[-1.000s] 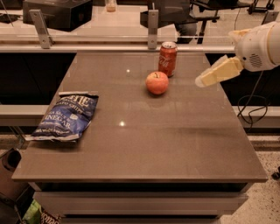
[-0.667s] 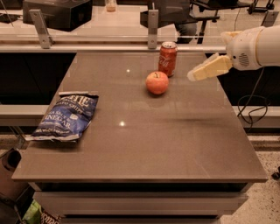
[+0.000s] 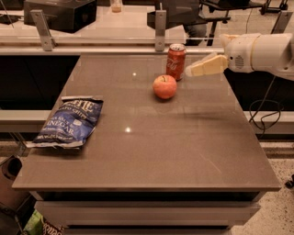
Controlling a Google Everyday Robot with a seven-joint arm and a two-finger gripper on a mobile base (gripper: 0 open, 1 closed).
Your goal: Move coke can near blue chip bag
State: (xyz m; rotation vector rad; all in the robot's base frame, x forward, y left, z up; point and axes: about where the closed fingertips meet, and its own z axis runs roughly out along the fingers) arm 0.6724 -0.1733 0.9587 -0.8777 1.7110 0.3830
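The red coke can (image 3: 176, 61) stands upright at the far edge of the brown table (image 3: 151, 151), just behind a red-orange apple (image 3: 164, 86). The dark-blue chip bag (image 3: 69, 122) lies flat at the table's left side, far from the can. My gripper (image 3: 190, 70) reaches in from the right on a white arm; its cream fingertips are just right of the can, at about its height, not touching it.
Behind the table runs a metal rail with upright posts (image 3: 160, 30). A black box (image 3: 59, 13) sits on the far counter. Cables (image 3: 264, 117) hang right of the table. The table's right edge lies below my arm.
My gripper has moved left and slightly up, from well right of the can to right beside it. The can, apple and bag have not moved.
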